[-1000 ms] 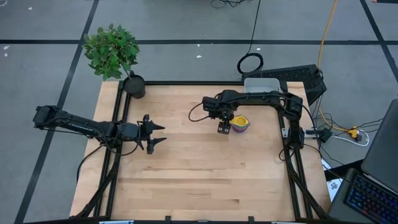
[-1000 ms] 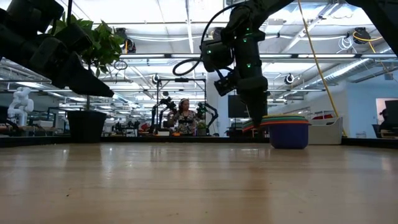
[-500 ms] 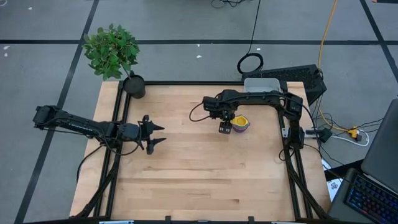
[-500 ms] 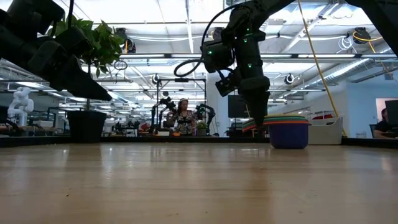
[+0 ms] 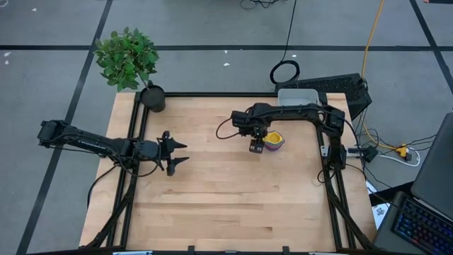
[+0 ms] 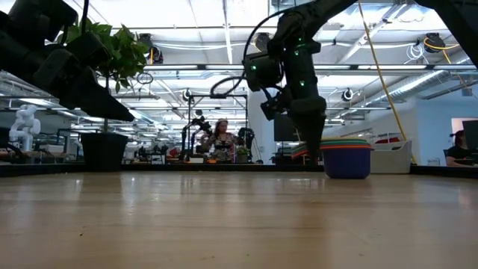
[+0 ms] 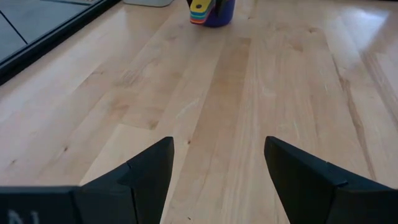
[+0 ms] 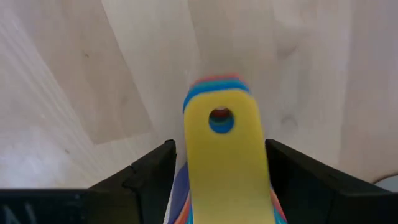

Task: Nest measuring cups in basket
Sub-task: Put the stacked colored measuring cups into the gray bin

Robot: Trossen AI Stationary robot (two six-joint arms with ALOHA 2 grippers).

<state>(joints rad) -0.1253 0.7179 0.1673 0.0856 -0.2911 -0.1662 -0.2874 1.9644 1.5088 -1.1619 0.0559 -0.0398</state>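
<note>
High view is showing the wooden desk (image 5: 226, 205) filling the middle of the picture inside its black frame. At the desk's eleven o'clock corner a black pot with a green plant (image 5: 127, 60) is standing, and at one o'clock the light grey basket (image 5: 297, 95) is sitting on the far edge, with none of the cups in it.

Reaching in from three o'clock, the right arm is hanging its right gripper (image 5: 256, 144) over the stack of nested measuring cups (image 5: 274, 140), which is resting on the desk toward two o'clock of centre, near the basket but apart from it. In the right wrist view the fingers (image 8: 149, 180) are standing wide apart on either side of the stacked flat handles (image 8: 227, 162), yellow on top with blue and red edges showing beneath; whether they are touching the handles I cannot tell. Low view is showing that gripper pointing down just beside the dark blue outer cup (image 6: 347, 161).

Waiting at nine o'clock, the left gripper (image 5: 178, 153) is hovering well apart from the stack, its fingers (image 7: 146, 177) spread open with nothing between them.
</note>
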